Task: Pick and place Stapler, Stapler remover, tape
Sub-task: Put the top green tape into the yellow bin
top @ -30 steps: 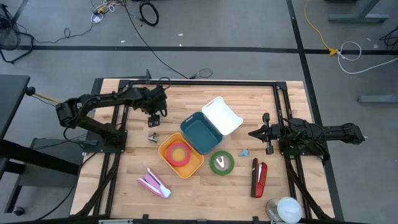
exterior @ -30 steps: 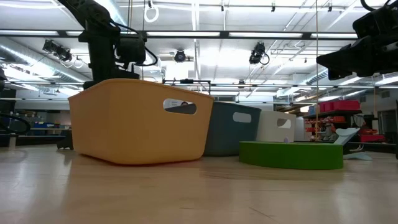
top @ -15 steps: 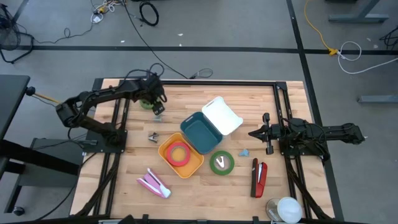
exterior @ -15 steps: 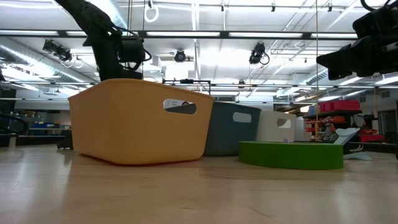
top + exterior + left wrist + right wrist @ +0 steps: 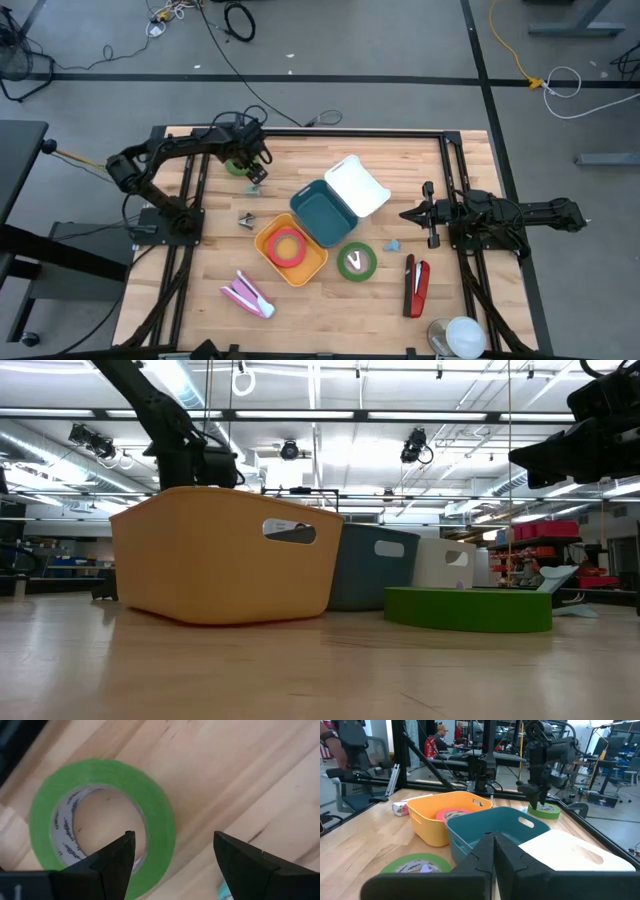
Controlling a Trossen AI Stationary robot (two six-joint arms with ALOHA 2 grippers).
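- Green tape [image 5: 102, 825] is seen lying flat near the table's far left edge, beneath the left gripper [image 5: 172, 852], whose fingers are spread wide.
- Right gripper [image 5: 408, 214] is kept closed, empty, at the right side.

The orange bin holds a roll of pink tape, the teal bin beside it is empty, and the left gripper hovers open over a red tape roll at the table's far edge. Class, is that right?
Not quite: the tape roll under the open left gripper is green, not red, as the left wrist view shows. The orange bin does hold a pink roll, and the teal bin is empty.
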